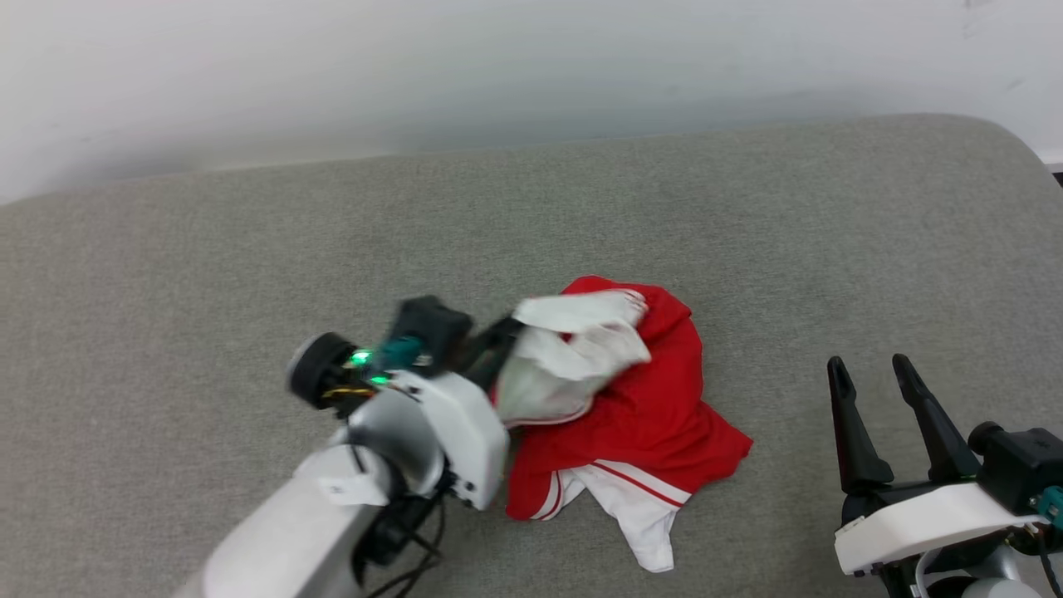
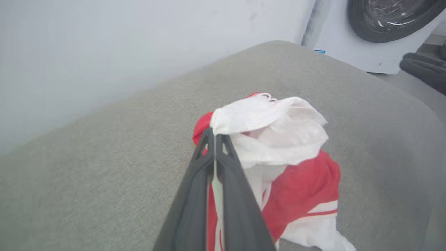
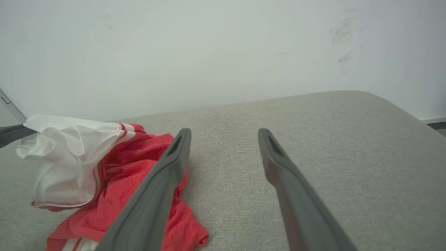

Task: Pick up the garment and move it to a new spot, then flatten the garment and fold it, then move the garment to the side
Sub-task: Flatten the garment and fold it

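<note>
While left end effector grips a white fold, right end effector stands open

Where the garment lies crumpled near the middle of the grey padded surface, the left end effector has its fingers pressed together on a white fold at the garment's left edge, holding it slightly above the red body. A striped white panel spreads out at the near side. To the garment's right and apart from it, the right end effector hovers with fingers spread wide, holding nothing. A white washing machine stands beyond the surface.
</note>
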### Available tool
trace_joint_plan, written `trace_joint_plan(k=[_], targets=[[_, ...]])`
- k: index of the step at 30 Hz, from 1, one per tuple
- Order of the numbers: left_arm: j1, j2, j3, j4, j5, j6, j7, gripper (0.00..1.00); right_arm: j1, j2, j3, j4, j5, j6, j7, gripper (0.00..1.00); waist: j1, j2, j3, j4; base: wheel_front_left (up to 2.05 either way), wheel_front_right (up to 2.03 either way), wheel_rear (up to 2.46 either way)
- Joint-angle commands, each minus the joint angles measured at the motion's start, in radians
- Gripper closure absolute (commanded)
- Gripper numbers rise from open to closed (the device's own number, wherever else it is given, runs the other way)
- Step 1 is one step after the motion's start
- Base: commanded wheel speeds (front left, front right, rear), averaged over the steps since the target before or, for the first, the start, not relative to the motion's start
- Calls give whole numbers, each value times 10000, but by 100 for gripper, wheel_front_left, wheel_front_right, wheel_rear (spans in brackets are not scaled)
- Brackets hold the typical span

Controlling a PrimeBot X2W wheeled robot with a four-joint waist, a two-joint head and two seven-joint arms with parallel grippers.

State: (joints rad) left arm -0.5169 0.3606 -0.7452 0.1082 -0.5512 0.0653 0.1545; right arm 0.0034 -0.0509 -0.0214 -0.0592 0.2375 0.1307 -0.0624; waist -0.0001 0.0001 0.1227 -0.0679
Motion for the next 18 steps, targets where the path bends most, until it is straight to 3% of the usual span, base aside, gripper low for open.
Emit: trace_joint_plan(k=[1,5,11,18], targets=[[343,320,431,-211,-162,413,-175,100,39,9,-12,-27,41,0,-62,0,1,-1,29,138,0,0,0],[1128,900,1480,-428,-646,1242,-490,100,-23,7,-5,-53,60,0,-55,0,1,-1,116,283,0,0,0],[2561,1495,2890,-186,-1593,2138,-902,100,-151,6,-33,-97,57,0,-61,0,1,-1,363,466,0,0,0],[3922,1497,3646,325,-2511,2560,-1042,100,-269,6,-41,-81,45,0,-95,0,1,-1,615,593,0,0,0]])
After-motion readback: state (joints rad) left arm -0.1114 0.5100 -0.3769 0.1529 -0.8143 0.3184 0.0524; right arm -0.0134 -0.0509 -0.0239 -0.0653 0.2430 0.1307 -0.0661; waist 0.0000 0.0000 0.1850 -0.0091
